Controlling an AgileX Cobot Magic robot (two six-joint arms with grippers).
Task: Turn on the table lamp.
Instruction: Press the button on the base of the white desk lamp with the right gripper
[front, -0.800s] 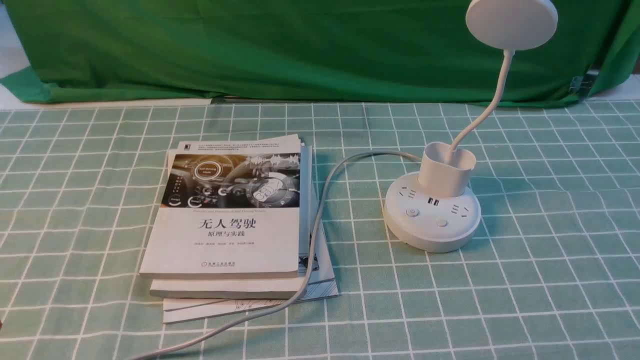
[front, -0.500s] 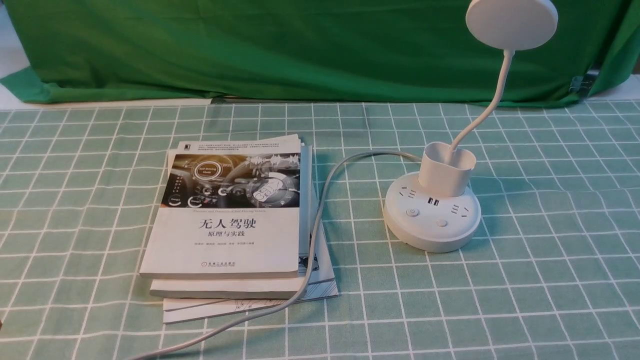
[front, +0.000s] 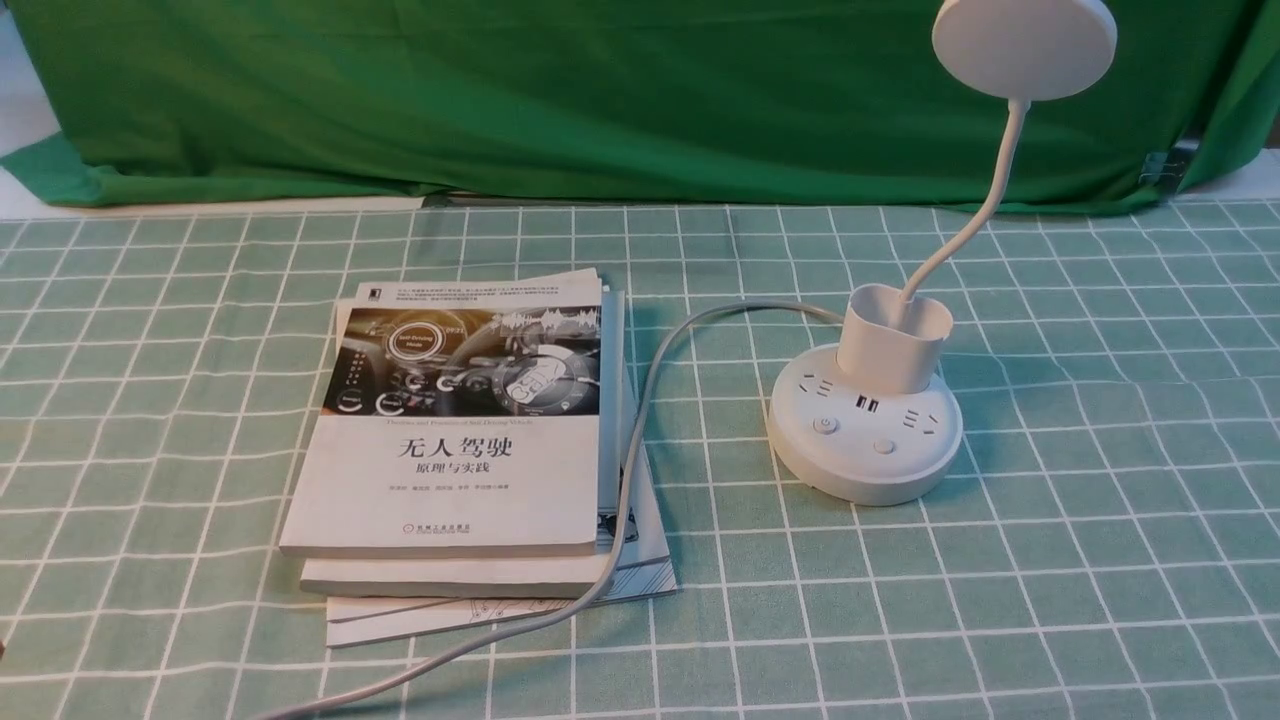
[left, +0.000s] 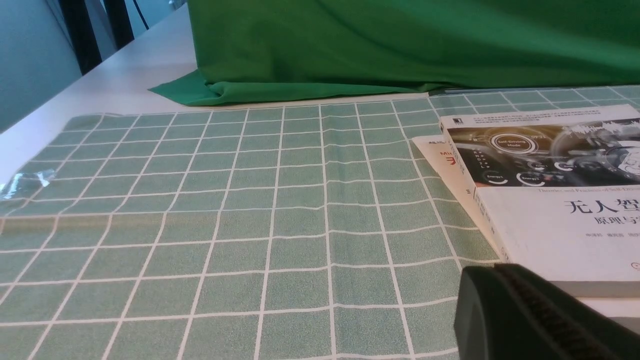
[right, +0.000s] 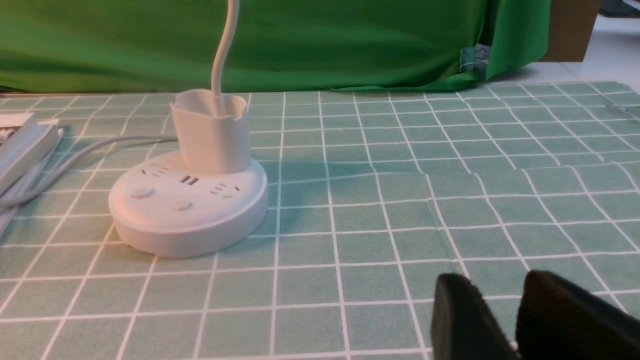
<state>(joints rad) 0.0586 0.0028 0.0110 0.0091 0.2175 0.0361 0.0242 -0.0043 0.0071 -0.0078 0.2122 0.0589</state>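
The table lamp (front: 865, 440) stands on the right of the checked cloth; it is white, with a disc head (front: 1024, 45) on a thin neck, a cup holder (front: 892, 340) and a round base carrying two buttons (front: 823, 425). Its head looks unlit. In the right wrist view the lamp base (right: 187, 210) lies well ahead of my right gripper (right: 500, 287), whose fingertips stand a little apart with only cloth between them. My left gripper (left: 492, 270) hovers by the books' near corner, fingers pressed together on nothing. Neither gripper shows in the front view.
A stack of books (front: 460, 440) lies left of the lamp, with the grey cord (front: 640, 420) curving from the base along the books' right edge to the front. A green backdrop cloth (front: 600, 100) closes off the back. Bare white table (left: 115, 85) lies beyond the cloth's left edge.
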